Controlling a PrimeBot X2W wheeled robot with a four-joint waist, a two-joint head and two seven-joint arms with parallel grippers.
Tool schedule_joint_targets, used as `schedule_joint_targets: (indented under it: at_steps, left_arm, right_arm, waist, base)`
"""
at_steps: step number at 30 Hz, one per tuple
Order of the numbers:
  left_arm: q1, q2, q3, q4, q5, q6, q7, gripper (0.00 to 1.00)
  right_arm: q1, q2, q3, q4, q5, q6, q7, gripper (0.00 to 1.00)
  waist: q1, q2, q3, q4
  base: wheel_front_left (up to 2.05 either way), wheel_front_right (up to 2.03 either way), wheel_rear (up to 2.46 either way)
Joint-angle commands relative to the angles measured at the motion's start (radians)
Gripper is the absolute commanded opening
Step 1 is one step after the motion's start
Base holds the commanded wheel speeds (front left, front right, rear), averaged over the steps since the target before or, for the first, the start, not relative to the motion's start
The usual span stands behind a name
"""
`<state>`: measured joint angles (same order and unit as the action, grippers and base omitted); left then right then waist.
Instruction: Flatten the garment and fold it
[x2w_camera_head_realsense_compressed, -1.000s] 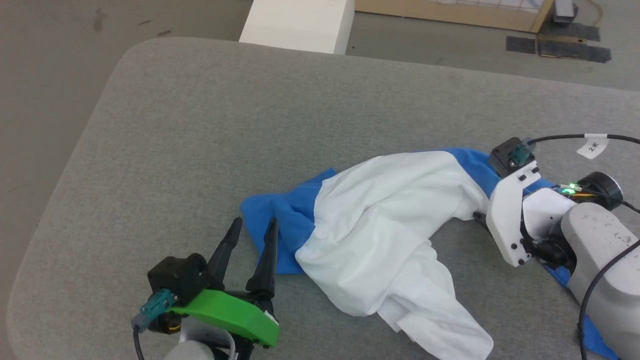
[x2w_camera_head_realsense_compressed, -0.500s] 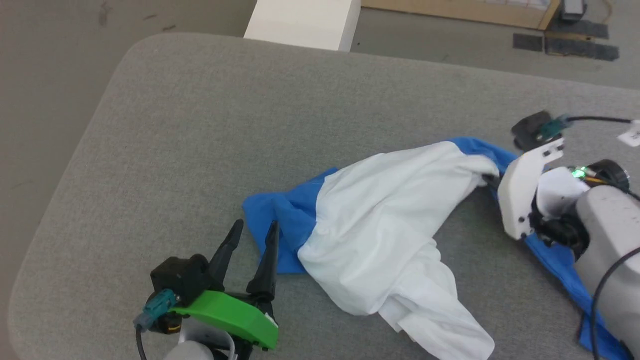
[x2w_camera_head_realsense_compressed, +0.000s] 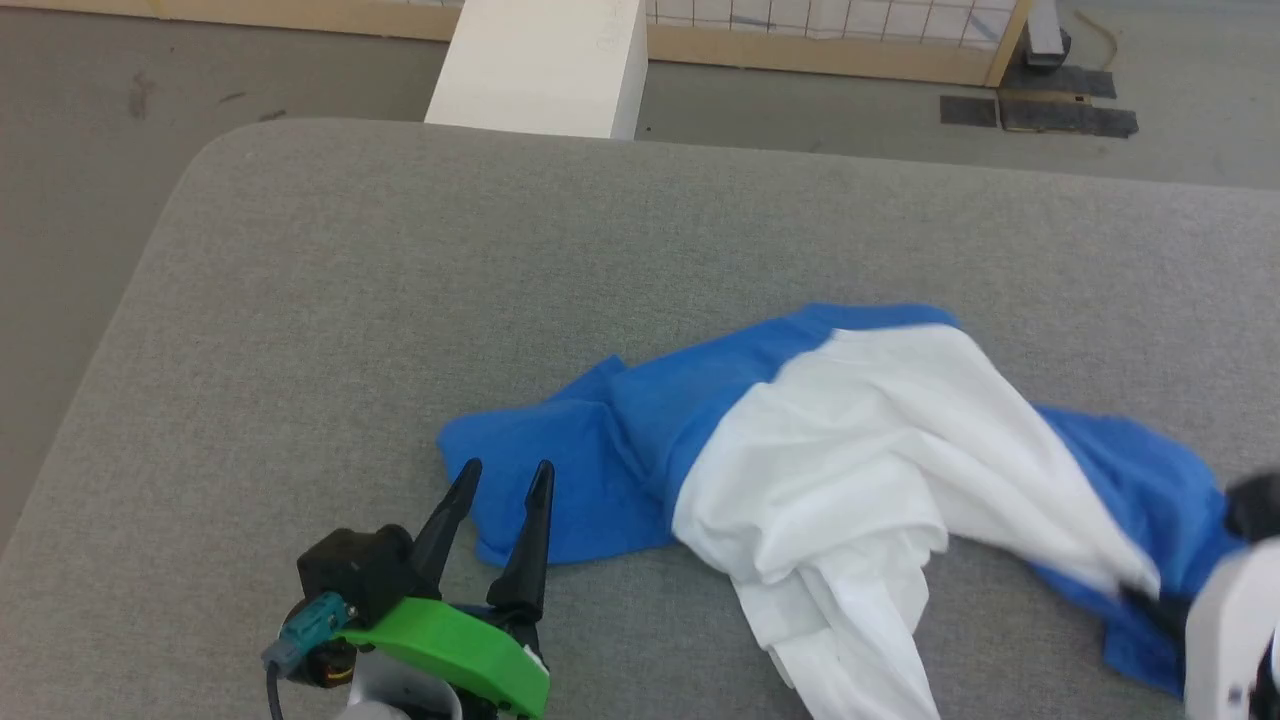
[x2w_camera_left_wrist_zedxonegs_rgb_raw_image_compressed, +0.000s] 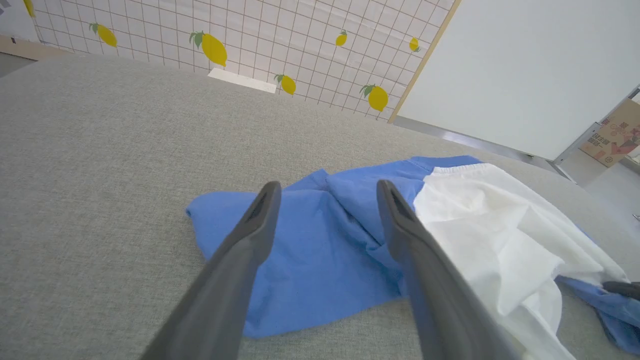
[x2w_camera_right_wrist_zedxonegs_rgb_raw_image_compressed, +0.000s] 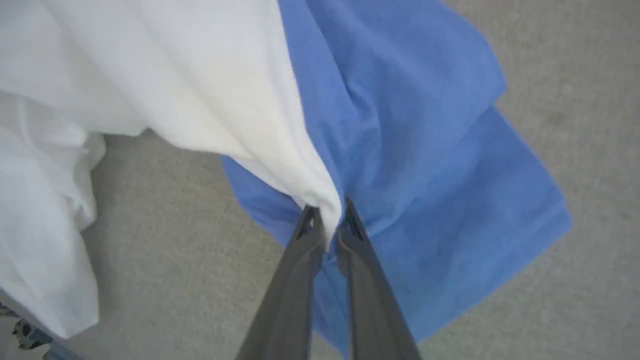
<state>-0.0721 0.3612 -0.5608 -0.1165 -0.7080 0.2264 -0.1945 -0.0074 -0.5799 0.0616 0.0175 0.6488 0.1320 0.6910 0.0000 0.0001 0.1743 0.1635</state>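
Garment (x2w_camera_head_realsense_compressed: 850, 440): T-shirt, white body with royal-blue upper parts, lying crumpled on the grey cloth-covered table (x2w_camera_head_realsense_compressed: 400, 280), lower centre to lower right of the head view.
- Not flat. A blue sleeve and shoulder spread out at the left end, with creases.
- The white body is bunched in the middle. One white tail runs off the bottom edge of the frame.
- More blue cloth at the right end, partly under the white.

Right pincer (x2w_camera_right_wrist_zedxonegs_rgb_raw_image_compressed: 328, 207): clenched on the garment. In the right wrist view the two dark fingers pinch a fold just where white meets blue. The cloth is drawn into a ridge that ends at the tips.

Left pincer (x2w_camera_head_realsense_compressed: 506, 467): released, fingers spread apart, nothing between them. The tips sit at the near edge of the blue sleeve, lower left of the head view. Whether they touch the cloth, I cannot tell.

Surroundings:
- White block (x2w_camera_head_realsense_compressed: 540, 60) beyond the table's far edge, top centre of the head view.
- Wood-framed grid panel (x2w_camera_head_realsense_compressed: 830, 40) along the top.
- Dark mats (x2w_camera_head_realsense_compressed: 1040, 110) on the floor (x2w_camera_head_realsense_compressed: 80, 150), upper right.
- In the left wrist view, the grid panel carries printed yellow lemons (x2w_camera_left_wrist_zedxonegs_rgb_raw_image_compressed: 215, 47), beside a plain white board (x2w_camera_left_wrist_zedxonegs_rgb_raw_image_compressed: 525, 65).
- Cardboard box (x2w_camera_left_wrist_zedxonegs_rgb_raw_image_compressed: 617, 135) at the right edge. Its printing is too small to read.
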Motion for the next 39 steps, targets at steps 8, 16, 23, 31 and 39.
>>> schedule_joint_targets:
  at_steps: [8,16,23,31,39]
  left_arm:
    - [-0.009,0.015,0.005,-0.003,-0.002,0.005,0.015,1.00]
    - [0.002,0.020,0.009,-0.003,-0.013,0.010,0.015,1.00]
    - [0.001,0.023,0.011,-0.002,-0.016,0.007,0.010,1.00]
    - [-0.012,0.034,0.012,0.002,-0.008,0.006,0.008,1.00]
    - [-0.024,0.053,0.011,0.008,0.035,0.027,-0.003,1.00]
  right_arm:
    - [0.205,0.113,-0.075,-0.119,-0.090,-0.001,0.096,0.31]
    - [0.141,0.183,-0.108,-0.238,-0.104,-0.001,0.081,1.00]
    - [0.113,0.222,-0.127,-0.422,0.029,-0.001,0.141,1.00]
    - [0.048,0.350,-0.266,-0.499,-0.182,-0.001,-0.217,1.00]
    - [0.143,0.521,-0.323,-0.418,-0.402,-0.001,-0.607,1.00]
  waist:
    - [0.0000,-0.0001,0.020,-0.021]
    - [0.0000,-0.0001,-0.018,-0.070]
    - [0.0000,-0.0001,-0.033,-0.098]
    - [0.0000,-0.0001,-0.031,-0.115]
    - [0.0000,-0.0001,-0.027,-0.130]
  base:
    - [0.00,0.00,0.00]
    - [0.00,0.00,0.00]
    - [0.00,0.00,0.00]
    - [0.00,0.00,0.00]
    - [0.00,0.00,0.00]
